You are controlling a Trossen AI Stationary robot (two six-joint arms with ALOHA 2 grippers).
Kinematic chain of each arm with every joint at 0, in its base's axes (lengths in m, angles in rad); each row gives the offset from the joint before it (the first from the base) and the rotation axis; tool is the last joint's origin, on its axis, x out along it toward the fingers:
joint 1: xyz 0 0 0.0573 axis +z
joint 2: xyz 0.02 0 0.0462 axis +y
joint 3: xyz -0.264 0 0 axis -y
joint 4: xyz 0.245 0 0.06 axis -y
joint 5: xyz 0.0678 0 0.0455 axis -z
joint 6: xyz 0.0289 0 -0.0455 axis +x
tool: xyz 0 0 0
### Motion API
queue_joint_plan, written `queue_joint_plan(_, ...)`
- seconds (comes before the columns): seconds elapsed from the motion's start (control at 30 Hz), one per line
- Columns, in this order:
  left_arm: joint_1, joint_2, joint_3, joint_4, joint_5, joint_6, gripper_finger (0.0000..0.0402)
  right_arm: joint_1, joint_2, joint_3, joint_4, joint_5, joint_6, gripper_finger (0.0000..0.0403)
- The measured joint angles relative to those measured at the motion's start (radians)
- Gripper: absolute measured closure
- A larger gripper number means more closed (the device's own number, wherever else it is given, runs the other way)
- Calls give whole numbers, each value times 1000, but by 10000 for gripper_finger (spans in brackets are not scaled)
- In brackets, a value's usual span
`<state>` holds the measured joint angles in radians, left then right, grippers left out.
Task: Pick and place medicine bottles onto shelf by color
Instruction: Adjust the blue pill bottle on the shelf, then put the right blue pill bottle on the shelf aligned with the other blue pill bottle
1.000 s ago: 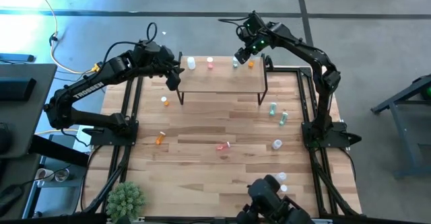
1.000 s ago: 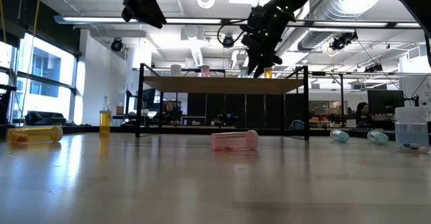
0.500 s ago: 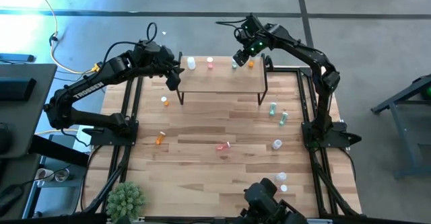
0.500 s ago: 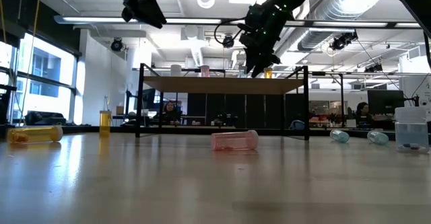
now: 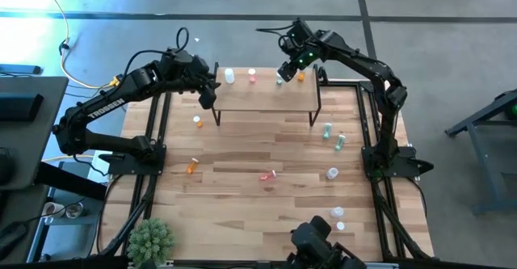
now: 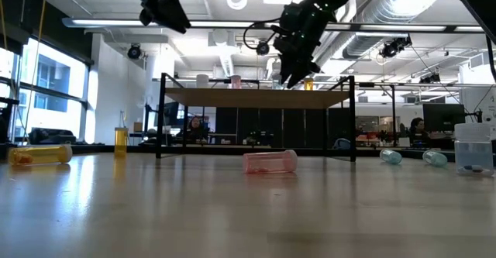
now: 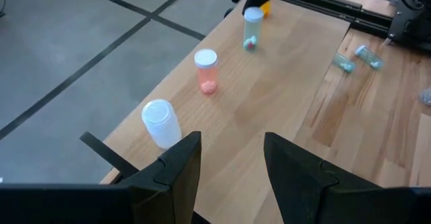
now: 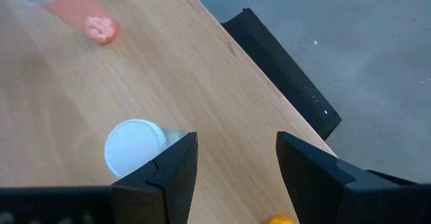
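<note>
The shelf point(image 5: 266, 95) stands at the table's far side. Four bottles stand upright on it in a row: white point(image 5: 229, 76), pink point(image 5: 252, 75), green point(image 5: 280, 78) and orange point(image 5: 300, 77). My right gripper point(image 8: 236, 163) is open and empty just above the green bottle point(image 8: 133, 147), whose white cap shows beside one finger. It also shows in the high view point(image 5: 286, 65). My left gripper point(image 7: 229, 170) is open and empty over the shelf's left end point(image 5: 208, 91), near the white bottle point(image 7: 160, 122).
Loose bottles are on the table: an orange and a clear one point(image 5: 197, 121) standing, and an orange point(image 5: 191, 166), a pink point(image 5: 267, 175) and two green point(image 5: 327, 129) point(image 5: 340, 141) ones lying. More clear ones point(image 5: 338, 212) are near the front. A spiky plant point(image 5: 151, 238) is at the near left.
My right gripper has drifted a little at the same height, staying open. The green bottle stays standing on the shelf.
</note>
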<state>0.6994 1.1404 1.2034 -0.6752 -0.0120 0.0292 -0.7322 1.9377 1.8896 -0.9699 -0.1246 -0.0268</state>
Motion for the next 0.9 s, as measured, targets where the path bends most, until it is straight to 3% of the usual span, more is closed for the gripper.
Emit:
queue_joint_plan(0.23, 0, 0, 0, -55, 0, 0, 248, 0, -2, 7, -11, 1, 0, 210)
queue_joint_plan(0.53, -14, 0, 0, -136, 0, -18, 248, -6, -4, 167, -93, 65, 1, 210)
queue_joint_plan(0.9, -76, 0, 0, -171, -22, 29, 248, 24, -5, 340, -392, 66, -34, 210)
